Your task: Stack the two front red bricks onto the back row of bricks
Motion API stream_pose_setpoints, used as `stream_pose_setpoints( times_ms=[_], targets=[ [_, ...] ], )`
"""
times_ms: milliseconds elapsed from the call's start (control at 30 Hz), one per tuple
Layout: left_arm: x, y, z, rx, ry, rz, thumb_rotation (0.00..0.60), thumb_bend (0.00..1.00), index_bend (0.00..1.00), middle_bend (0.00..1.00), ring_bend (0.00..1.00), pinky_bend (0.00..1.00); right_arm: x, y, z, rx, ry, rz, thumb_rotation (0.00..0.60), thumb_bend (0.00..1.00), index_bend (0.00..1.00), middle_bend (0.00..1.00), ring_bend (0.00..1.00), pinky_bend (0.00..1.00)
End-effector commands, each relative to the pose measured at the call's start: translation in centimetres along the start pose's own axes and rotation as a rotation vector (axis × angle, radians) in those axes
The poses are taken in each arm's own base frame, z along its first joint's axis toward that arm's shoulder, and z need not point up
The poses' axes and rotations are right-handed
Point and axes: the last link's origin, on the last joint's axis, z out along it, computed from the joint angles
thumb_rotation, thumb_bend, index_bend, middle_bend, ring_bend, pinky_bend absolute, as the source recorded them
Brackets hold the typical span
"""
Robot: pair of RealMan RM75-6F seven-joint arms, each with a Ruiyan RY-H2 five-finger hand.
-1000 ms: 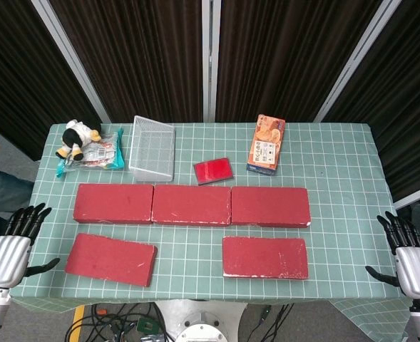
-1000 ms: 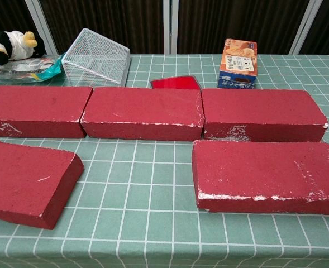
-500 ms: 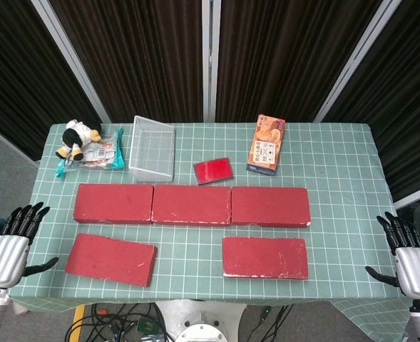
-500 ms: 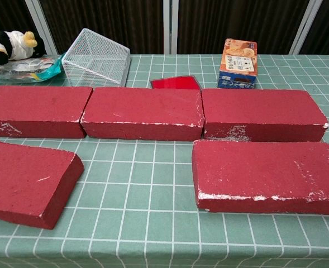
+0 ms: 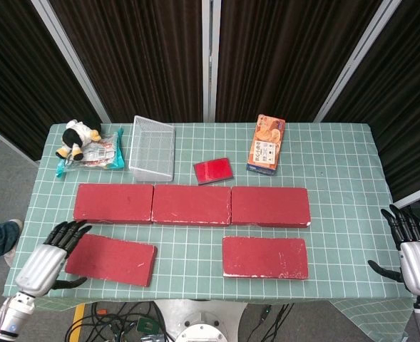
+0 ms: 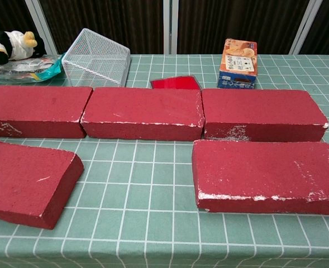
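Three red bricks lie end to end as the back row [image 5: 192,205] [image 6: 142,113] across the table. In front of it lie two more: the front left brick [image 5: 110,258] [image 6: 24,181], turned slightly askew, and the front right brick [image 5: 264,257] [image 6: 267,176]. My left hand [image 5: 47,260] hovers open at the table's front left corner, its fingertips close to the front left brick's left end. My right hand [image 5: 413,253] is open, off the table's right edge, far from the front right brick. Neither hand shows in the chest view.
Behind the back row stand a white wire basket [image 5: 152,148], a small red flat box [image 5: 213,171], an orange snack box [image 5: 267,143], and a plush toy on a plastic packet [image 5: 85,146]. The green grid mat [image 5: 338,185] covers the table.
My left hand has swung in to the right, from beside the table to the left end of the front left brick. My right hand shifted slightly right. The bricks have not moved.
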Motion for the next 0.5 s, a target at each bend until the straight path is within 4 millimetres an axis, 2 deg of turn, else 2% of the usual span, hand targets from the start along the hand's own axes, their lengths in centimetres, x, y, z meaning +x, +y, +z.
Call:
stream_pose_setpoints(
  times_ms=[33,300,500],
  targets=[
    [-1.3,2.1,1.0,-0.056,-0.103,-0.008,0.6,0.01,0.06,0.0,0.0,0.0,0.2,-0.1,0.2,0.003,0.005,0.005,0.6,0.0,0.0,0.0,0.0,0.0],
    [-3.7,5.2,3.0,-0.129,-0.205,0.032,0.6,0.01,0.05,0.0,0.0,0.0,0.4,0.2,0.5,0.004,0.001,0.006,0.6,0.0,0.0,0.0,0.0,0.0],
    [-4.7,6.3,4.6,-0.14,-0.238,0.066,0.6,0.01,0.05,0.0,0.0,0.0,0.3,0.5,0.5,0.002,-0.001,0.012,0.6,0.0,0.0,0.0,0.0,0.0]
  ],
)
